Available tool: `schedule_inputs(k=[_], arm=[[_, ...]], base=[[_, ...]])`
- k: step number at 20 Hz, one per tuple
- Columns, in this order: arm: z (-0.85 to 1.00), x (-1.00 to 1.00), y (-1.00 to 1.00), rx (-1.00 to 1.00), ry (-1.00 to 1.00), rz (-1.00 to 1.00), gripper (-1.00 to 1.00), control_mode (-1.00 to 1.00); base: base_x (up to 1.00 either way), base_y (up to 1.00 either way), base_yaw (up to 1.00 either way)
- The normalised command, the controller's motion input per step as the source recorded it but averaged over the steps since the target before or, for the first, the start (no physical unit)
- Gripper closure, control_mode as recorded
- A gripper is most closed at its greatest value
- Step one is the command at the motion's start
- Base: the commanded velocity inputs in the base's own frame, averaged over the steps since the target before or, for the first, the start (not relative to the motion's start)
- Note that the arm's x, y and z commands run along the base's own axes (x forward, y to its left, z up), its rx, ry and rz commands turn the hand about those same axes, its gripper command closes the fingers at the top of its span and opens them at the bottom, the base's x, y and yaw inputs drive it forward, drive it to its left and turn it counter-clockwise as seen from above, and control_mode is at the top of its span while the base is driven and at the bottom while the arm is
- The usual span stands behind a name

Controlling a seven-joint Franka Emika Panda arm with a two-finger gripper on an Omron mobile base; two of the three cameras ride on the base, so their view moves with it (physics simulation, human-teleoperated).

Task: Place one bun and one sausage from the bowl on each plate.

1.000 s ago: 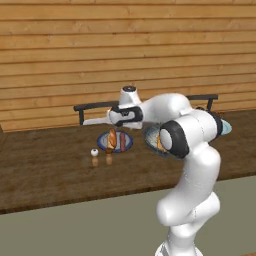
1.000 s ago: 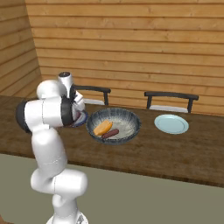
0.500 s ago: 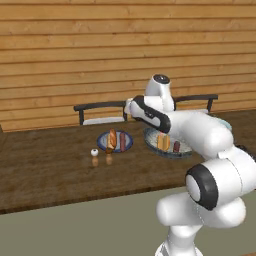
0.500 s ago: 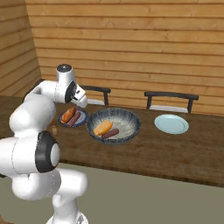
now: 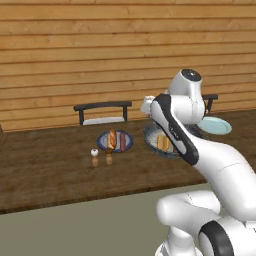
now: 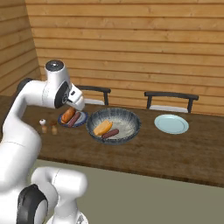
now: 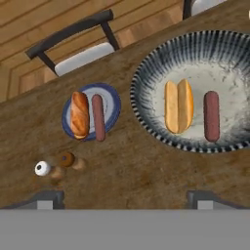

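My gripper (image 7: 126,197) hangs open and empty high above the table, between the blue-rimmed plate (image 7: 115,98) and the bowl (image 7: 140,93). On that plate lie one bun (image 7: 80,114) and one sausage (image 7: 98,117) side by side. In the bowl rest a second bun (image 7: 178,113) and a second sausage (image 7: 211,115), apart from each other. In the right base view the gripper (image 6: 78,103) hovers just above the blue plate (image 6: 83,115), left of the bowl (image 6: 132,121). The pale teal plate (image 6: 171,124) lies bare to the right. In the left base view my arm covers part of the bowl (image 5: 152,142).
A white shaker (image 7: 42,168) and a brown shaker (image 7: 66,159) stand near the blue plate's front left. Two dark chairs (image 6: 168,96) are pushed in at the table's far side, against a wooden plank wall. The table's front edge (image 6: 131,173) runs close to my base.
The hand has risen from low over the blue plate and swung toward the bowl. The bun and sausage on the blue plate have stayed put.
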Motion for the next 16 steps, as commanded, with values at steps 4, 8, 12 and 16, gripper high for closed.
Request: schedule_inputs(k=[4, 8, 12, 16], arm=[[0.02, -0.31, -0.02, -0.04, 0.0, 0.0, -1.0, -1.0], [0.0, 0.0, 0.0, 0.0, 0.0, 0.0, -1.0, 1.0], [0.0, 0.0, 0.0, 0.0, 0.0, 0.0, -1.0, 1.0], [0.0, 0.0, 0.0, 0.0, 0.0, 0.0, -1.0, 1.0]], base=[[0.0, 0.0, 0.0], [0.0, -0.84, -0.01], [0.0, -1.0, -0.03], [0.39, -0.58, -0.01]])
